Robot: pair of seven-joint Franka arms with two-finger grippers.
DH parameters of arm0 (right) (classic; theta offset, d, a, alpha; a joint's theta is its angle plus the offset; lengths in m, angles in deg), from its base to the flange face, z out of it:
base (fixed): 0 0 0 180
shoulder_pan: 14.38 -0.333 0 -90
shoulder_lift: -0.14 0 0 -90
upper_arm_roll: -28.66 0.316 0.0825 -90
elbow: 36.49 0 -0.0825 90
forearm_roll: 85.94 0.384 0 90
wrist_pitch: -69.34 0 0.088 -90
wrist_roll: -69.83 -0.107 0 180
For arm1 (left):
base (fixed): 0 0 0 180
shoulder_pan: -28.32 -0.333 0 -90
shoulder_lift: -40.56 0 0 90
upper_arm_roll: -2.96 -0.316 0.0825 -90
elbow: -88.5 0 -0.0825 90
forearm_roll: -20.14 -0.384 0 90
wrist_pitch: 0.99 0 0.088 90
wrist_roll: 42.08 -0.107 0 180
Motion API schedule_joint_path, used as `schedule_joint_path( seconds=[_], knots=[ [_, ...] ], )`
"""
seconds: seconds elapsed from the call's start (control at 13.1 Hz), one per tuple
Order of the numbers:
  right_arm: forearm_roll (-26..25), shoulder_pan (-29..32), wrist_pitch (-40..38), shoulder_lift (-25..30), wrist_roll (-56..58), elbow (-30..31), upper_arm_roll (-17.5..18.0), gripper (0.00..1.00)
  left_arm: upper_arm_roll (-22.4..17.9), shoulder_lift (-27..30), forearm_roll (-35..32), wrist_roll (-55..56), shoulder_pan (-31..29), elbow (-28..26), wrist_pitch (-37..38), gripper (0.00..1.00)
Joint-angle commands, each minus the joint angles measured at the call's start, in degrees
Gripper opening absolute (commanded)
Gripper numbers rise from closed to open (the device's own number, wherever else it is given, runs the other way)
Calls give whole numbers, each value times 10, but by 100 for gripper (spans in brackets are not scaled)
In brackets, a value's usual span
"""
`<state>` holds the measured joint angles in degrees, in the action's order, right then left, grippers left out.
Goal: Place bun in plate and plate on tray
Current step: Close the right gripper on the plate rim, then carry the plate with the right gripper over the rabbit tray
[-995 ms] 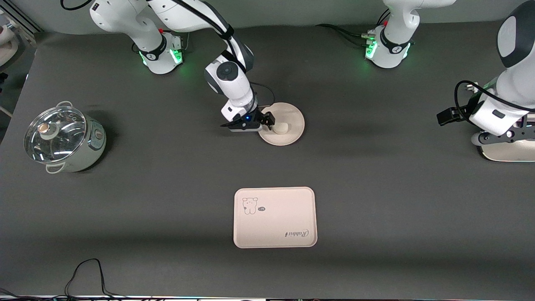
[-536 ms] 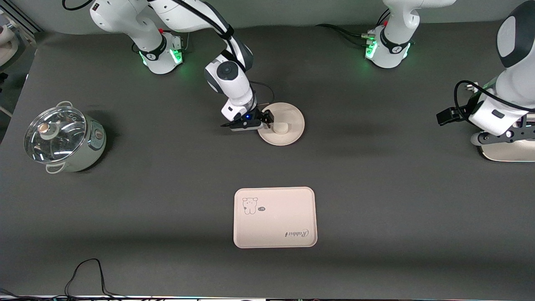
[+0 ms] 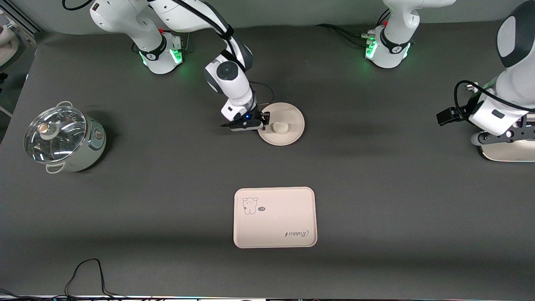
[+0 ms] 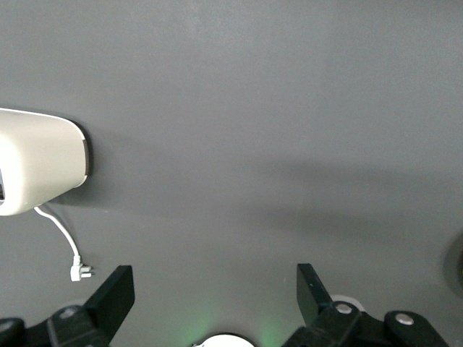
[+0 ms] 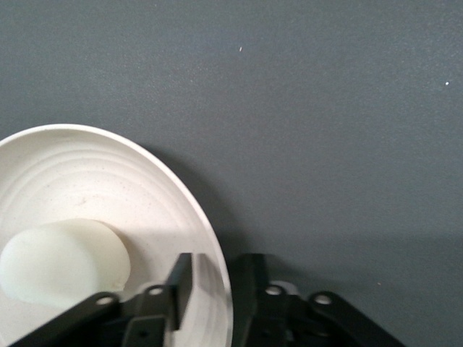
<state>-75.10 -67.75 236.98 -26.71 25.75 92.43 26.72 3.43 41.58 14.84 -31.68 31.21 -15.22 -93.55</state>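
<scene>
Right gripper (image 3: 264,122) is closing on the rim of the plate (image 3: 290,130), bun (image 3: 279,127) already inside. Next: carry the plate level to the tray (image 3: 274,217), nearer the camera. Left gripper (image 4: 213,289) waits, spread.

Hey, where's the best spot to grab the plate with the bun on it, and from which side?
Take the plate by its thin raised rim at the edge toward the right arm's end, where the right gripper already straddles it, one finger inside and one outside. The bun sits mid-plate, so the rim is free.
</scene>
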Motion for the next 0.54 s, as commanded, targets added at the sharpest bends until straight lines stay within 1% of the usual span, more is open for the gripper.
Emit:
schedule_joint_path(
  seconds=[0.0,0.08,0.15,0.46],
  knots=[
    [5,-5,4,14,18,10,-6,14,2,6,-3,-3,-2,2,10,100],
    [5,-5,4,14,20,11,-6,6,2,6,-3,-3,-2,2,11,100],
    [5,-4,4,14,20,10,-6,3,2,6,-2,-2,-2,2,12,100],
    [5,-1,1,23,23,10,-8,0,2,14,4,2,-1,2,16,100]
  ],
)
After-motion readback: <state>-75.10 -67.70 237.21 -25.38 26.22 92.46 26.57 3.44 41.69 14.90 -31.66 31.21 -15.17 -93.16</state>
